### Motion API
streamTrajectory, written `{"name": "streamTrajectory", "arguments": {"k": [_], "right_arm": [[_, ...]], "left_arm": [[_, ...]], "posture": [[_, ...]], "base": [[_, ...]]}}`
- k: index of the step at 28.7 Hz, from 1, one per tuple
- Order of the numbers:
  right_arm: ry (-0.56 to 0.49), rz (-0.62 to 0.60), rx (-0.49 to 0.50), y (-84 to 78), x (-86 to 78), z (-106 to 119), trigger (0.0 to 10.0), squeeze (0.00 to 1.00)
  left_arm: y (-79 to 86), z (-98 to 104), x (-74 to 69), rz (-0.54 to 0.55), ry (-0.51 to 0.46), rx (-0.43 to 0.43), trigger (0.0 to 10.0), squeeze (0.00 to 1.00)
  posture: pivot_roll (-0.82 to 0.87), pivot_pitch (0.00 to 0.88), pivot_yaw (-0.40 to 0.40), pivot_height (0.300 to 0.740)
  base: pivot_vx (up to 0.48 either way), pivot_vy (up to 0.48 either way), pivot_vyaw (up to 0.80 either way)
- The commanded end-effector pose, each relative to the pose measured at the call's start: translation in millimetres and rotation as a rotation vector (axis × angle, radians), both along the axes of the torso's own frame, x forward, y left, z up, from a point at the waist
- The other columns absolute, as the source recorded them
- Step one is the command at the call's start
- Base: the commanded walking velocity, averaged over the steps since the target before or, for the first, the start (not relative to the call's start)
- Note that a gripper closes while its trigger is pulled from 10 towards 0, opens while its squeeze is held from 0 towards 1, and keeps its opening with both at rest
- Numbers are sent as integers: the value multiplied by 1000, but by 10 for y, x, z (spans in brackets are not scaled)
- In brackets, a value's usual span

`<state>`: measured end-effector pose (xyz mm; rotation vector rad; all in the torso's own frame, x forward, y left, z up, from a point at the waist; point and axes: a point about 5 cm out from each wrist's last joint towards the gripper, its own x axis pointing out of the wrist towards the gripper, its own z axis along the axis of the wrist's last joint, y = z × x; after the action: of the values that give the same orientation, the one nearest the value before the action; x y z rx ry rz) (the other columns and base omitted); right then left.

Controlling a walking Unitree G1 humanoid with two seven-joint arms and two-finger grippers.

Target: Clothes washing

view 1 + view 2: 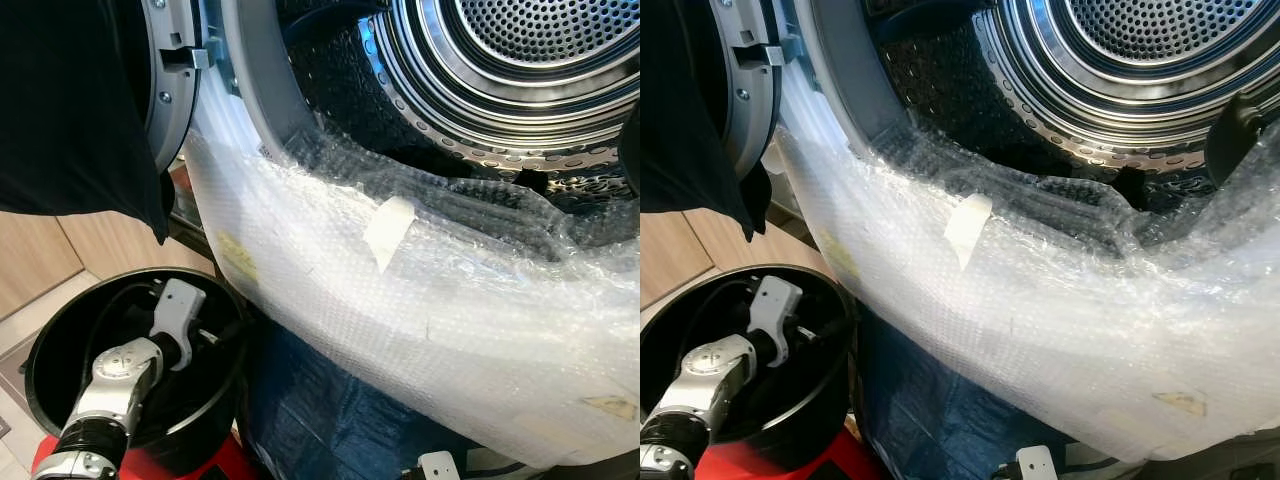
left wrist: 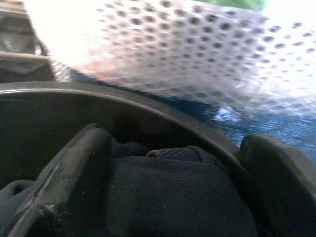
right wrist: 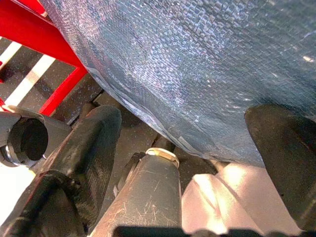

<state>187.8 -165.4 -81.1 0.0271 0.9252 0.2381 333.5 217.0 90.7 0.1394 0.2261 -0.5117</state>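
Down inside the black bucket [image 1: 60,350], left gripper [image 2: 173,192] spread wide, fingers [image 2: 74,173] flanking dark clothing [image 2: 173,197] without closing on it. Bucket standing on a red frame [image 1: 215,462], just beside the washer's front. Above it, bubble wrap [image 1: 420,310] draped over the open washer drum [image 1: 500,60] rim. Low beneath blue woven sheeting [image 3: 197,64], right gripper [image 3: 192,148] parted wide, holding nothing. Black garment [image 1: 70,110] hanging by the door.

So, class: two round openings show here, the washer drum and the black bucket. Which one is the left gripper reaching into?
The black bucket low on the robot's left: the left gripper is inside it, its fingers astride dark clothing. The steel washer drum sits higher, behind bubble wrap.
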Motion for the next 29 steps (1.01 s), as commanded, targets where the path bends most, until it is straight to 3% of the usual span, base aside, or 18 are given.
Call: {"name": "streamTrajectory", "arguments": {"k": [1,6,9,10,11,12,13,20,29], "right_arm": [[5,-13,-15,-79,-16,-2,10000,0],[5,-3,-15,-67,-10,0,10000,0],[4,-2,-14,-57,-2,3,10000,0],[4,-3,-13,-54,-1,3,10000,0],[4,-4,-13,-50,0,3,10000,0],[4,-4,-13,-48,0,2,10000,0],[3,-6,-14,-48,1,3,10000,0],[0,-11,-7,-17,3,1,10000,0],[4,-14,0,11,-10,-8,10000,0]], "left_arm": [[-121,-116,-35,-75,37,33,10000,1000],[-166,-215,-84,-104,67,89,10000,1000],[-147,-239,-106,-68,51,101,10000,1000],[-126,-236,-112,-47,39,110,10000,941],[-103,-231,-116,-28,27,123,10000,776],[-89,-228,-118,-15,19,130,10000,776],[-66,-221,-123,7,7,131,10000,31],[38,-74,-220,155,-133,86,10000,0],[101,-101,-304,236,-118,127,10000,0]], "posture": [[42,97,-128,740],[45,99,-128,740],[54,108,-125,740],[55,110,-122,740],[54,112,-120,740],[54,112,-120,740],[53,113,-119,740],[59,113,-100,740],[63,96,-85,740]], "base": [[0,0,0],[0,0,0],[0,0,0],[0,0,0],[0,0,0],[0,0,0],[0,0,0],[0,0,0],[0,0,0]]}}
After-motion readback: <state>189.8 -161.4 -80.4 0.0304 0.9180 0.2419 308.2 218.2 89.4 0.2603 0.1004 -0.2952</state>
